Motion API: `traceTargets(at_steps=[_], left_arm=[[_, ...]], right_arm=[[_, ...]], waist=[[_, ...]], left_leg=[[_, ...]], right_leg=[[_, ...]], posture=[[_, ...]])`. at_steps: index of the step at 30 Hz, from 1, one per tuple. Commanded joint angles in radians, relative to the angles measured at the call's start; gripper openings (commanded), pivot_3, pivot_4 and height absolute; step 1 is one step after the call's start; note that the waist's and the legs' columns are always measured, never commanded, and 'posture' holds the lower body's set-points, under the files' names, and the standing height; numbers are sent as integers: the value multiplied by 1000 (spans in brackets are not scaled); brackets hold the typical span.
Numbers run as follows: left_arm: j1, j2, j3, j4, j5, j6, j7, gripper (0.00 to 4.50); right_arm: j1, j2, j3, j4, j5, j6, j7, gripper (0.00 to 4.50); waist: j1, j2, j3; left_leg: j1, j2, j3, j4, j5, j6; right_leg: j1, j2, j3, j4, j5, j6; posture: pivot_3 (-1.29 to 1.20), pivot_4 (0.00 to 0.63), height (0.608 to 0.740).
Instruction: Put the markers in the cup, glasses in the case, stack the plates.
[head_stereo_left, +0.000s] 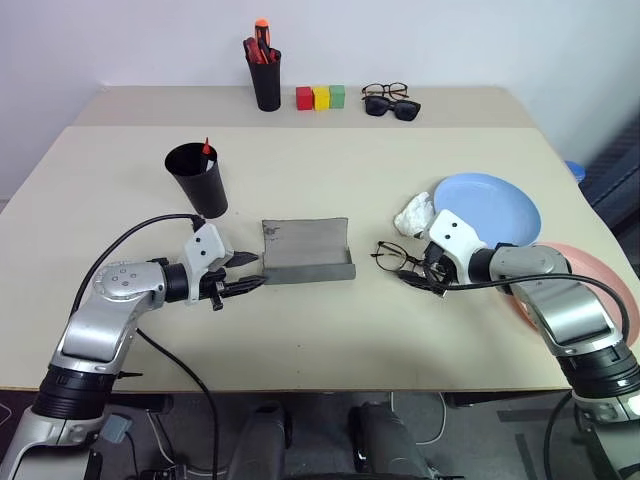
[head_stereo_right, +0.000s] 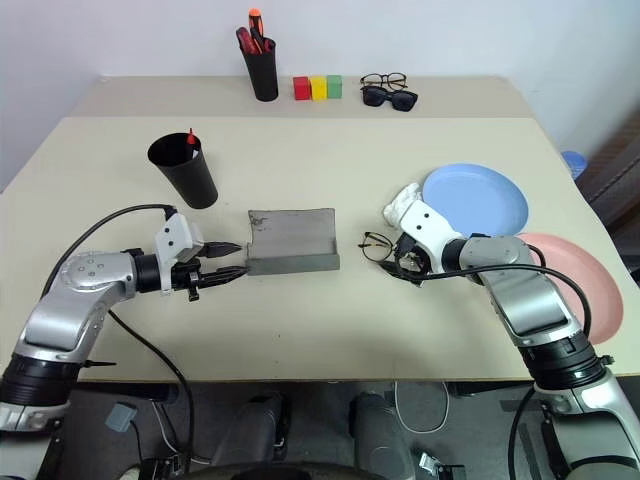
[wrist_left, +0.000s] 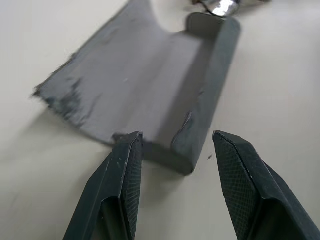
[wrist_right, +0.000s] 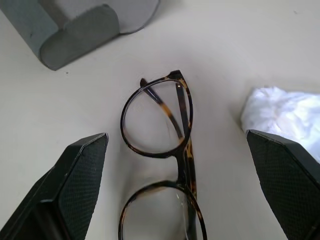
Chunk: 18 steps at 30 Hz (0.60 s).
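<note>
At frame centre, your grey case (head_stereo_left: 308, 251) is lying flap-open on the tabletop (head_stereo_left: 320, 330). Your left hand (head_stereo_left: 243, 273) is sitting open just left of it. Right of centre, your right hand (wrist_right: 175, 190) is spreading wide around the glasses (wrist_right: 162, 165).

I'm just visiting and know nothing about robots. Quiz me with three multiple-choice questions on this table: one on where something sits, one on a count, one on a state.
1. Where are the glasses?
A) inside the case
B) on the table between the right gripper's open fingers
C) on the blue plate

2. How many small blocks stand at the far edge?
A) three
B) five
C) one

3. The grey case is:
A) open
B) shut flat
C) standing on end

Answers: 1 B, the right gripper straddles them; 2 A, red, yellow, green; 3 A, its flap lies back.
</note>
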Motion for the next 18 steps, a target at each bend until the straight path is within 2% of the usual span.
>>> traceTargets(at_steps=[1,2,8,10,18], left_arm=[[30,-4,37,-74,-30,33,47,2251],[39,-2,40,-82,-33,38,54,2251],[73,17,59,-82,-43,26,64,2251],[77,19,58,-80,-41,19,65,2251],[103,19,71,-73,-35,-5,82,2251]], right_arm=[[-16,-8,-10,1,-17,-14,3,3972],[-14,-11,-10,3,-20,-13,6,3696],[-7,-20,-15,11,-33,-15,18,792],[-7,-22,-7,15,-43,-18,19,36],[-21,-21,-4,-5,-66,-35,21,36]], waist=[[-3,0,0],[-3,0,0],[-6,0,0],[-5,0,0],[-4,0,0]], left_leg=[[0,0,0,0,0,0],[0,0,0,0,0,0],[1,1,0,0,0,0],[1,0,0,0,0,0],[1,0,0,0,0,0]], right_leg=[[0,0,0,0,0,0],[0,1,0,0,0,0],[0,1,0,0,0,0],[0,1,0,0,0,0],[0,1,0,0,0,0]], posture=[[0,150,740],[0,150,740],[0,150,740],[0,150,740],[0,150,740]])
